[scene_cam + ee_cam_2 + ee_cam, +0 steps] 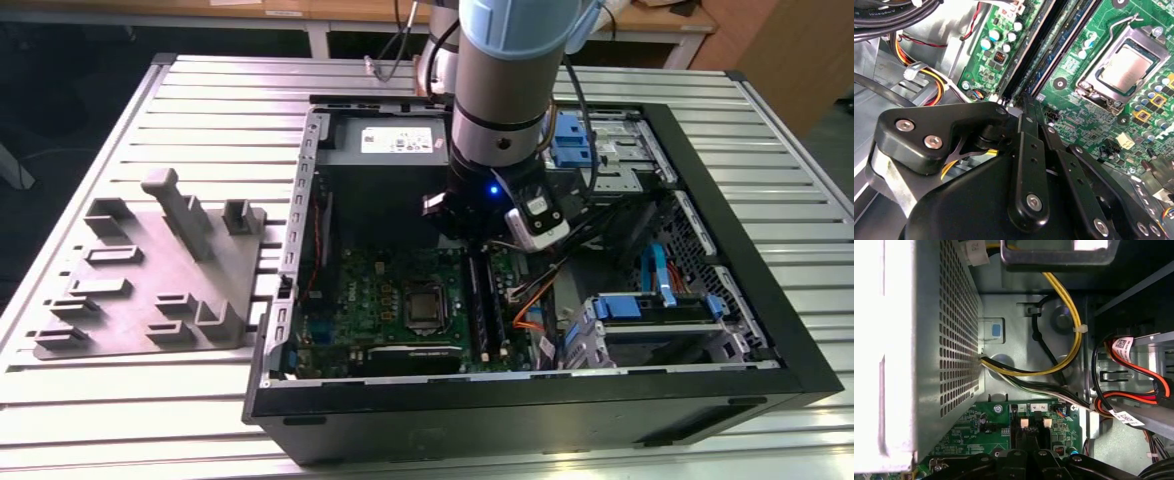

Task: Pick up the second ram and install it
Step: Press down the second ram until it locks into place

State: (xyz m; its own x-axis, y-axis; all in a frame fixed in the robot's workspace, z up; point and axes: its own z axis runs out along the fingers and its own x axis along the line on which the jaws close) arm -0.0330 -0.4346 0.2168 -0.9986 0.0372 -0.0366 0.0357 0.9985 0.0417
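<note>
Inside the open computer case (694,330), the clenched gripper (1021,107) presses the second ram (1054,52) into the motherboard (1089,115).

An open computer case (694,390) lies on a slatted metal table (200,90). Inside, a green motherboard (367,300) carries a square silver CPU (1126,70) just beside the tool. A grey power supply (914,340) sits beyond the tool, yellow cables (1069,305) curving near it. Well apart from the tool stands a grey fixture tray (154,280).

Cables (1064,315) and power supply (929,340) alongside
</note>
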